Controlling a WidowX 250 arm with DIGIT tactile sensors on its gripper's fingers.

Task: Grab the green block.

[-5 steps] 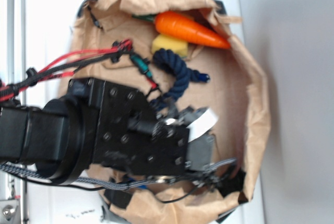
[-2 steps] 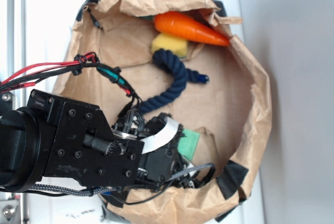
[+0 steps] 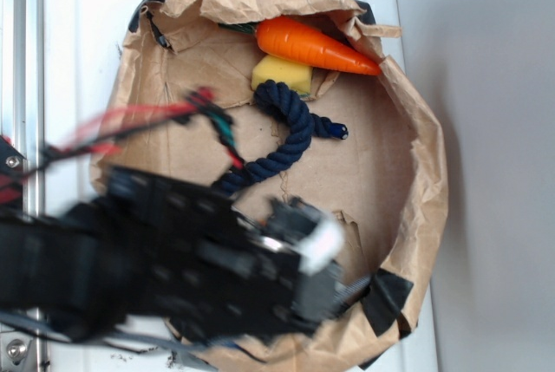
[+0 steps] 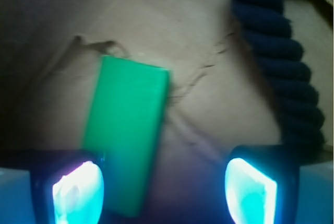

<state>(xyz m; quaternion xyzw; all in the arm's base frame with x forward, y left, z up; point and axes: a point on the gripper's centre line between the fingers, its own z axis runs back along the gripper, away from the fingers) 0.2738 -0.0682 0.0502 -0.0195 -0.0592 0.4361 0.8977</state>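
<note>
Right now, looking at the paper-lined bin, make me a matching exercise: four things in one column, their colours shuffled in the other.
Things:
1. carrot
2. rope
3. block between the gripper fingers
4. sponge

Colours:
A. yellow
B. green
C. orange
D. dark blue

Pairs: 1-C, 2-D, 3-B, 4-A

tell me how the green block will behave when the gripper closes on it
The green block looks flat and straight-edged, so probably stiff, unlikely to roll. Its smooth face may slip. It lies near one finger of the open gripper, so it might skid sideways on the paper.
</note>
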